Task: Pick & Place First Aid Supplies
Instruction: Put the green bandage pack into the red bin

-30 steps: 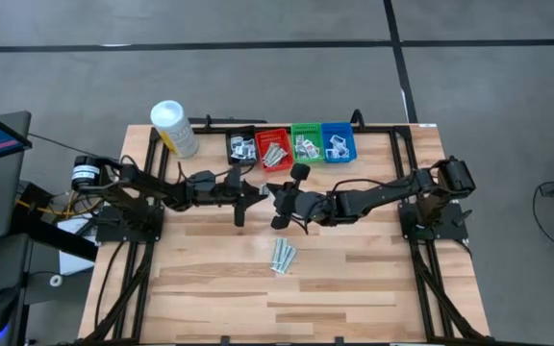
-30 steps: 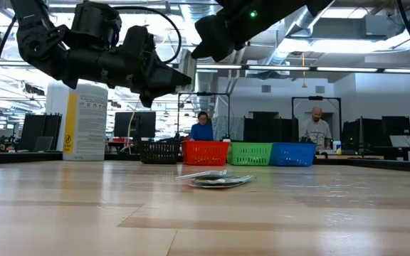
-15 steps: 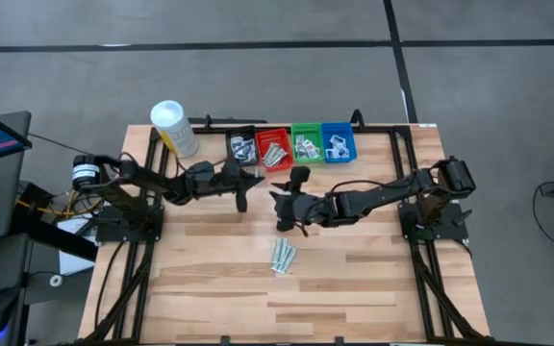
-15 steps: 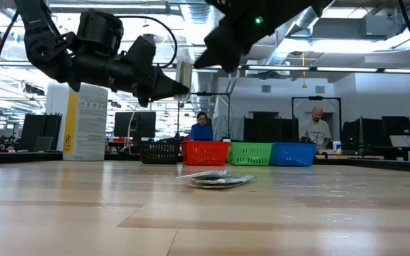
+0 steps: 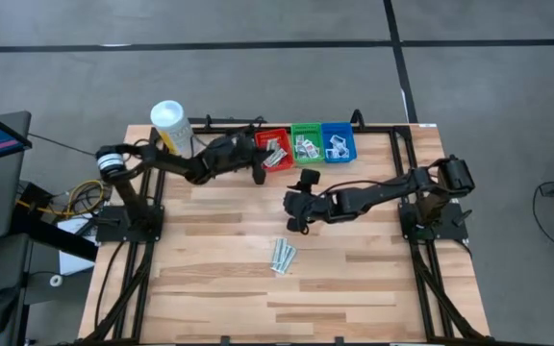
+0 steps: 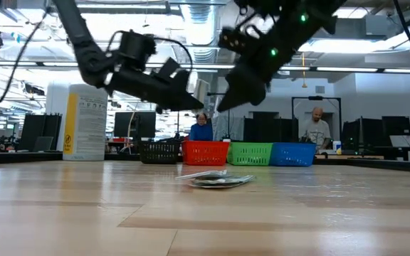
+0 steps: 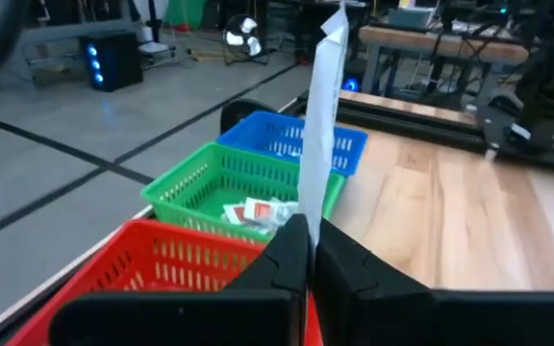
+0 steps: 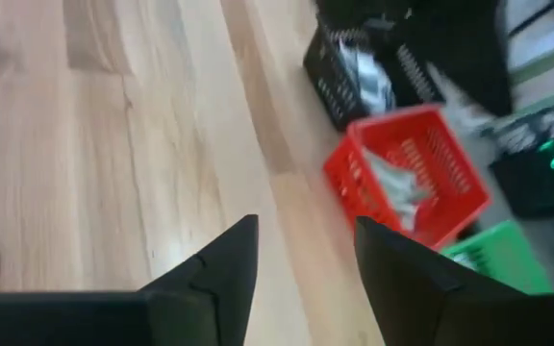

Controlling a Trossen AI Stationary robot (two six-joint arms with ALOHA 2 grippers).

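Four bins — black (image 5: pixel 241 146), red (image 5: pixel 275 150), green (image 5: pixel 306 142), blue (image 5: pixel 338 141) — line the counter's (image 5: pixel 354 279) far edge, leaving bare wood across its middle and near half, save a small pile of pale-green strips (image 5: pixel 282 256). Left pincer (image 5: pixel 259 174), clamped on one upright wrapped strip (image 7: pixel 321 115), hangs over the red bin; a second ago it was at mid-counter. Right pincer (image 5: pixel 294 204), fingers (image 8: pixel 214 264) now spread and empty, has drawn back beside it.

pale strip (image 7: pixel 322 115) upright above the bins; loose packets (image 5: pixel 282 255) mid-table
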